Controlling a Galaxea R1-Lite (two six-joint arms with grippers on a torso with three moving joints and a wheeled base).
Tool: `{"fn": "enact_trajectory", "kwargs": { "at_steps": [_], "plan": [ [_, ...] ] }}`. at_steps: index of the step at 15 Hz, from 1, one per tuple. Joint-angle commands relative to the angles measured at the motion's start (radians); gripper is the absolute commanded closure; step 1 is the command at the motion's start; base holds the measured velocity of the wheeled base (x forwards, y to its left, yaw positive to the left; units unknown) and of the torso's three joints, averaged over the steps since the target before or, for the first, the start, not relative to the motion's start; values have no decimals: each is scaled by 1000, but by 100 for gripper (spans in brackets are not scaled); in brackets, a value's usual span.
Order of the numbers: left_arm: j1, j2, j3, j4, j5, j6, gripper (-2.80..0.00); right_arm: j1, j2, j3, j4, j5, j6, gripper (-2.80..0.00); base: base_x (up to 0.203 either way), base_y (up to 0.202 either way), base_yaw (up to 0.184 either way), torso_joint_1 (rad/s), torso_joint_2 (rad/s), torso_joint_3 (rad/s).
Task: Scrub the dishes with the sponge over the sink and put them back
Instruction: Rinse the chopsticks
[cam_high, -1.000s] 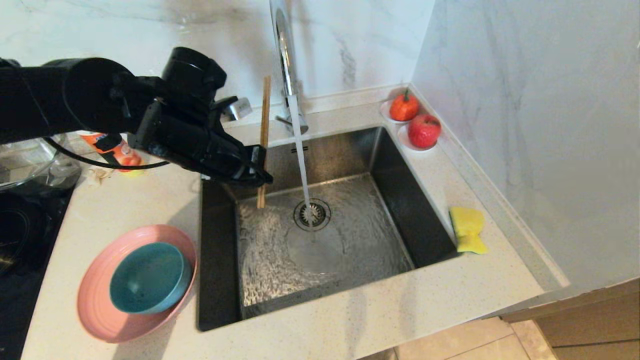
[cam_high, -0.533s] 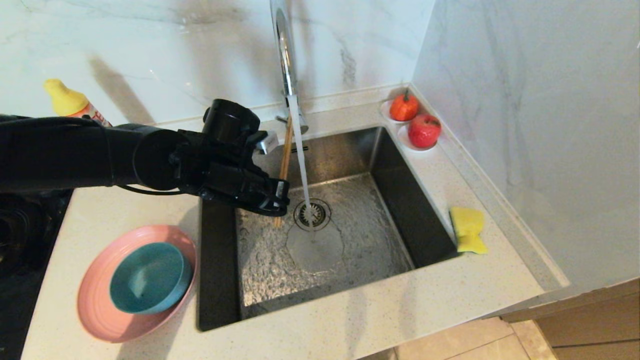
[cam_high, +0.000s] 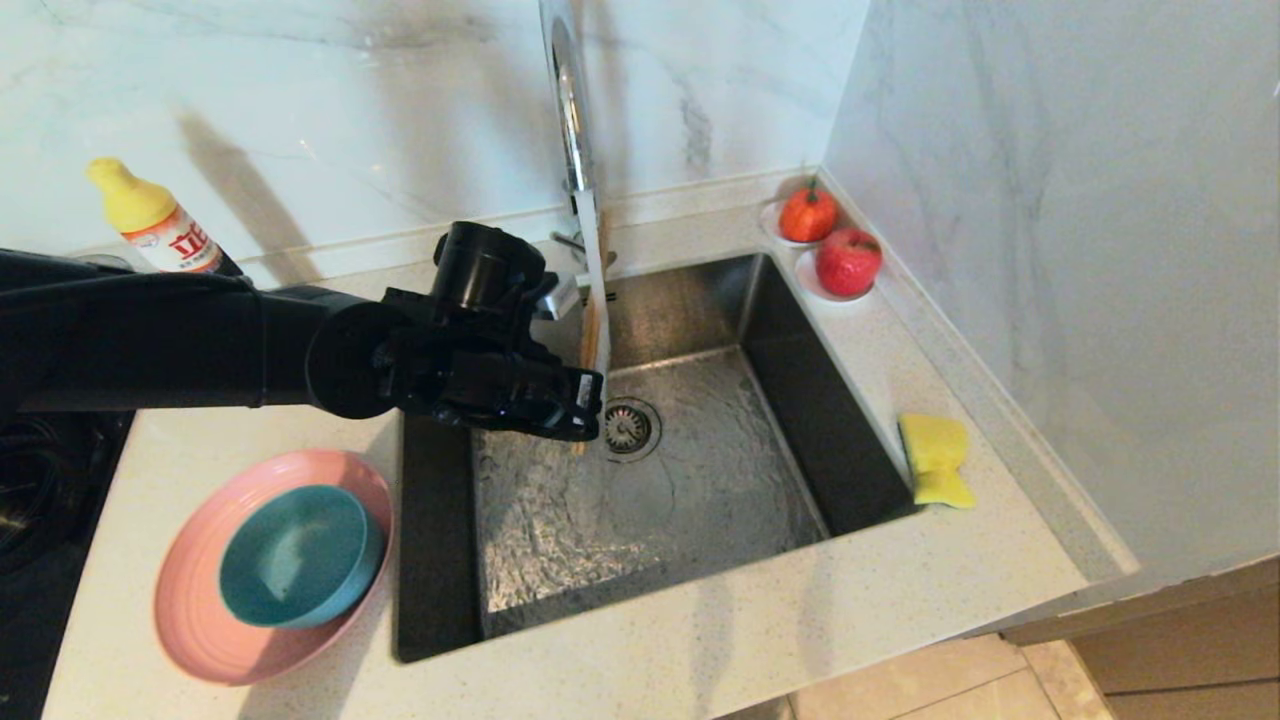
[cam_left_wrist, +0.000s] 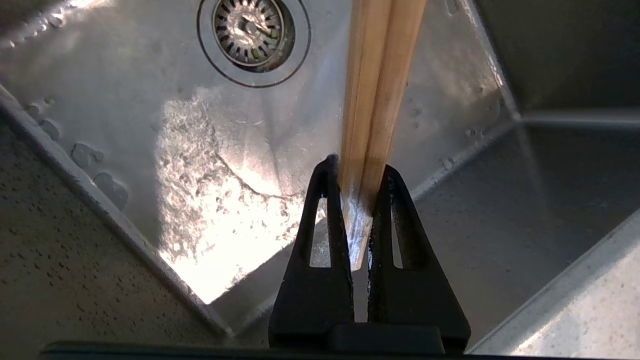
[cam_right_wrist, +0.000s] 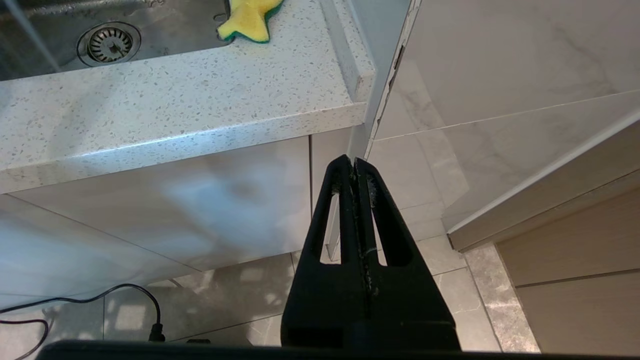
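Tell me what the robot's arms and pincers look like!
The left arm is thick, round and all black, with a black round knob near its wrist. The left pincer has two flat black fingers, pointed like triangles, each with a long slot cut through. The right pincer looks just the same.
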Motion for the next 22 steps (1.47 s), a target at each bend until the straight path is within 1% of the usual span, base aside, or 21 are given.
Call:
{"fn": "enact_trajectory", "kwargs": {
  "at_steps": [1, 3, 4, 5, 7, 9, 13, 16, 22],
  "plan": [
    [-1, -8, 13, 0, 0, -2, 0, 0, 0, 0, 0, 0, 0, 0, 0, 0, 0, 0, 0, 0],
    [-1, -31, 57, -8, -3, -3, 0, 0, 0, 0, 0, 0, 0, 0, 0, 0, 0, 0, 0, 0],
    [-1, -41, 92, -30, -2, -6, 0, 0, 0, 0, 0, 0, 0, 0, 0, 0, 0, 0, 0, 0],
    [-2, -46, 134, -75, -2, -7, 0, 0, 0, 0, 0, 0, 0, 0, 0, 0, 0, 0, 0, 0],
    [-6, -57, 229, -199, 2, -5, 0, 0, 0, 0, 0, 0, 0, 0, 0, 0, 0, 0, 0, 0],
    [-10, -82, 313, -282, 3, -1, 0, 0, 0, 0, 0, 0, 0, 0, 0, 0, 0, 0, 0, 0],
    [-25, -111, 375, -298, 1, 24, 0, 0, 0, 0, 0, 0, 0, 0, 0, 0, 0, 0, 0, 0],
    [-39, -114, 390, -297, 1, 26, 0, 0, 0, 0, 0, 0, 0, 0, 0, 0, 0, 0, 0, 0],
    [-41, -117, 402, -302, 3, 24, 0, 0, 0, 0, 0, 0, 0, 0, 0, 0, 0, 0, 0, 0]
  ]
}}
